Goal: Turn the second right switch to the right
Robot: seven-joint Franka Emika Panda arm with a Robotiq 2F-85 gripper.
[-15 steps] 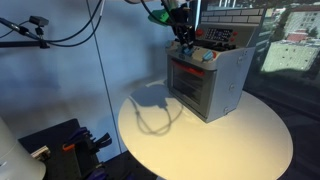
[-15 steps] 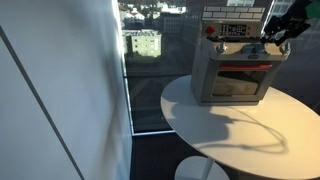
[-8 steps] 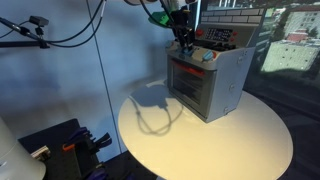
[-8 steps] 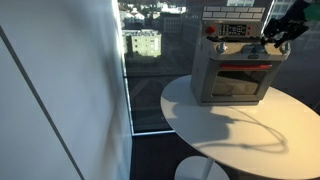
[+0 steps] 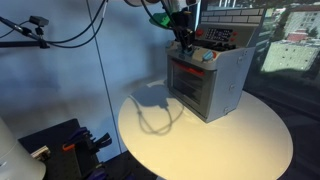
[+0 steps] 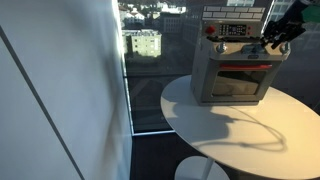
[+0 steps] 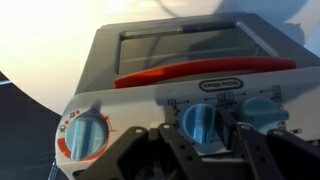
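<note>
1. A gray toy oven stands on a round white surface. You can see it in both exterior views.
2. The toy oven sits near the back edge of the surface, not in the middle.
3. In the wrist view the toy oven has a glass door and a long red handle under the door.
4. A row of knobs runs along the panel next to the handle.
5. A blue knob is at the left end of the row.
6. The middle blue knob is the second one from the right. This is the switch to turn.
7. The right blue knob sits just beside it.
8. The gripper is at the panel, right at the middle blue knob.
9. One of its dark fingers is on the left of that knob and the other is on the right, so the knob is between them.
10. The fingers are very close to the knob, but I cannot tell if they squeeze it or not.
11. In an exterior view the gripper hangs over the top front of the toy oven.
12. In an exterior view the gripper is at the top right corner of the toy oven, above the surface
</note>
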